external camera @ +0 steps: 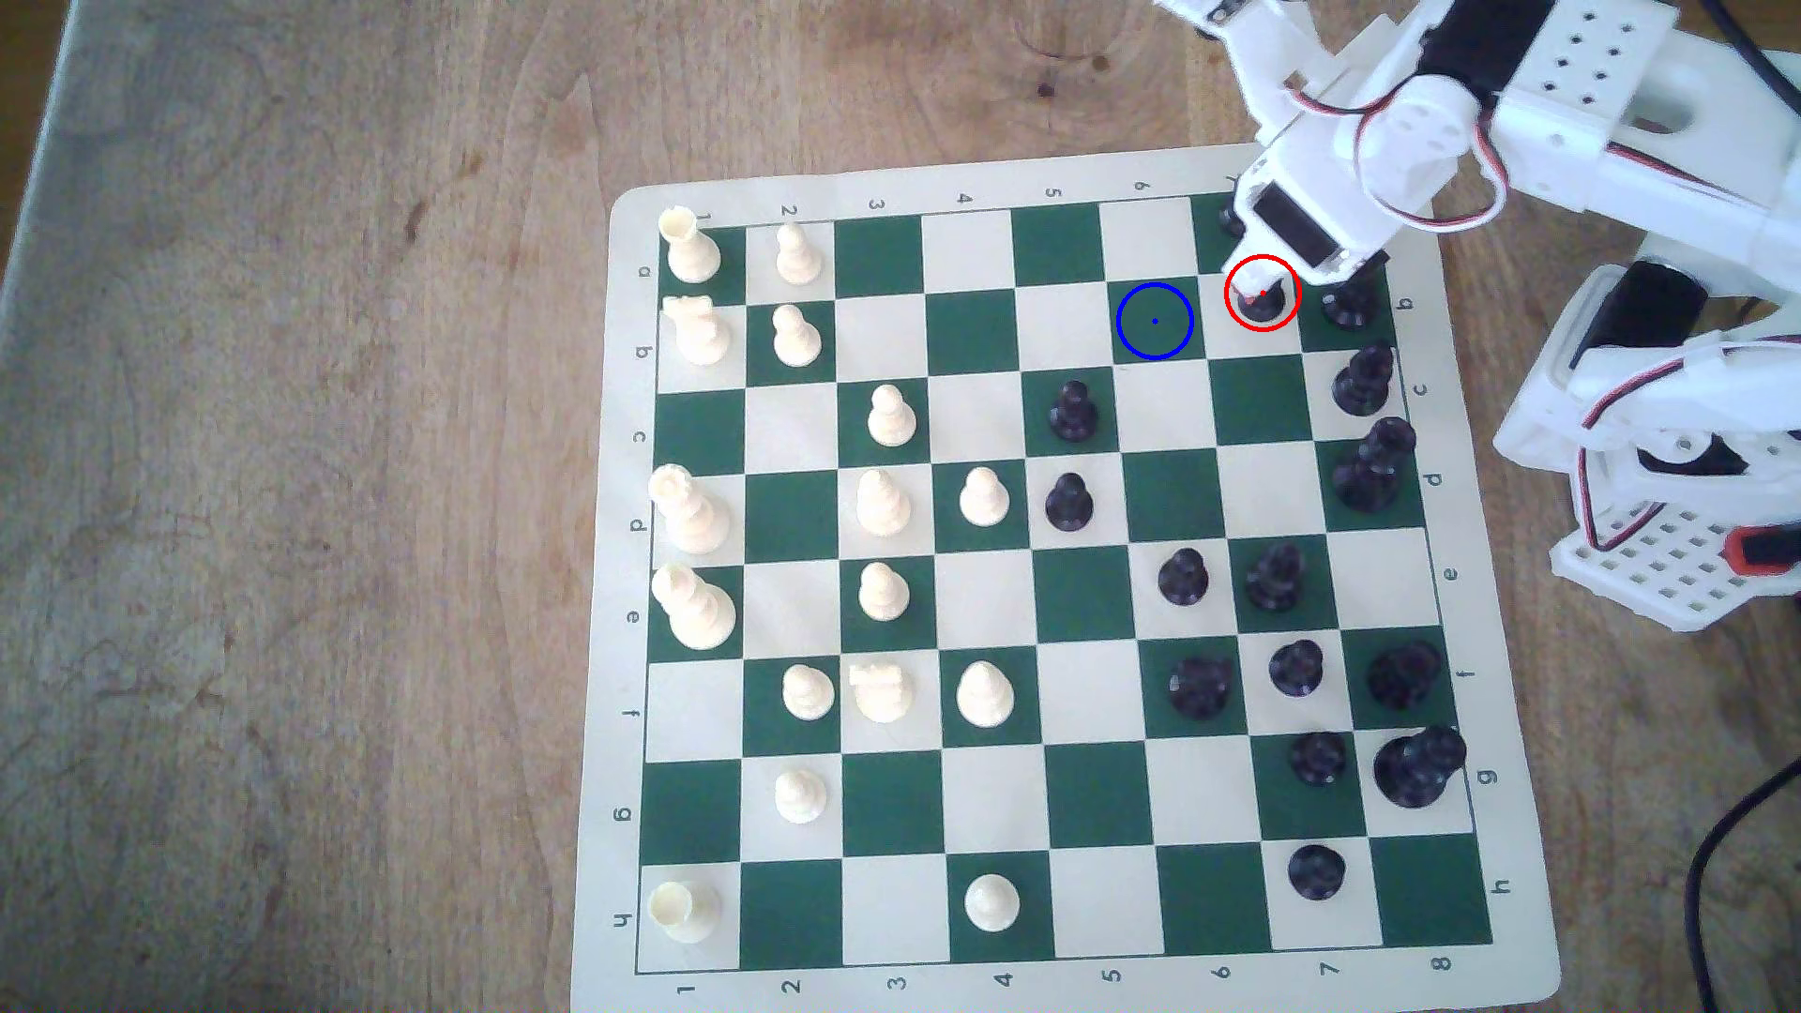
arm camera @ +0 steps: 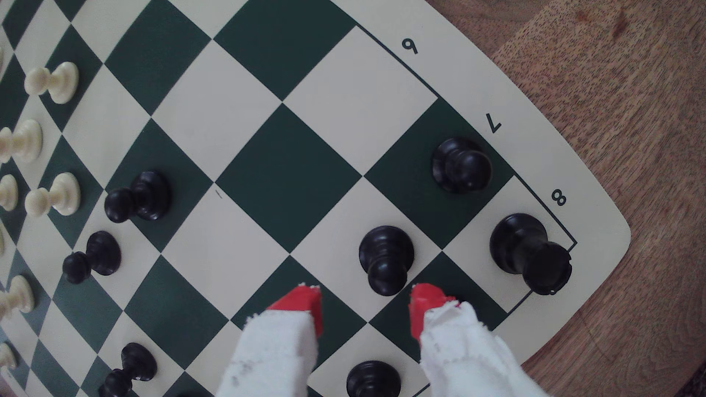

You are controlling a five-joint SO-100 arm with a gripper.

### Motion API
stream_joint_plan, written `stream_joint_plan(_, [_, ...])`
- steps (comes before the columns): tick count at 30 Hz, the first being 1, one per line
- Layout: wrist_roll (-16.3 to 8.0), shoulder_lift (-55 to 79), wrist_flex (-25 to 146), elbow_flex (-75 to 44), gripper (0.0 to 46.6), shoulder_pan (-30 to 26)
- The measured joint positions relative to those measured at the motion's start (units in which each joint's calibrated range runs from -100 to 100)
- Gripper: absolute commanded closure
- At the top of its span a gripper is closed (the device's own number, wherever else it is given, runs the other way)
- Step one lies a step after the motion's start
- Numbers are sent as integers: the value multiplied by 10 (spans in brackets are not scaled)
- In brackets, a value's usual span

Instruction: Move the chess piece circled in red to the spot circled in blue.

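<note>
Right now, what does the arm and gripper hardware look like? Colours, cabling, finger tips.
White 3D-printed plastic arm with boxy links, some perforated with rows of small holes. Black servo bodies sit in the joints. Thin red-and-white wires loop loosely between segments. An orange-red part shows at the base. The gripper has two white fingers with rough, frayed-looking edges, each tipped with a red pad.

The black pawn [external camera: 1264,304] [arm camera: 386,259] stands upright on its cream square, beside the blue-ringed dark green spot [external camera: 1155,320] [arm camera: 288,179].
</note>
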Motion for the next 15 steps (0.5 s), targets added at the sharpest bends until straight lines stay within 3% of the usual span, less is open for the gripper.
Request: stream_joint_plan(15, [14,64,-63,34,344,0])
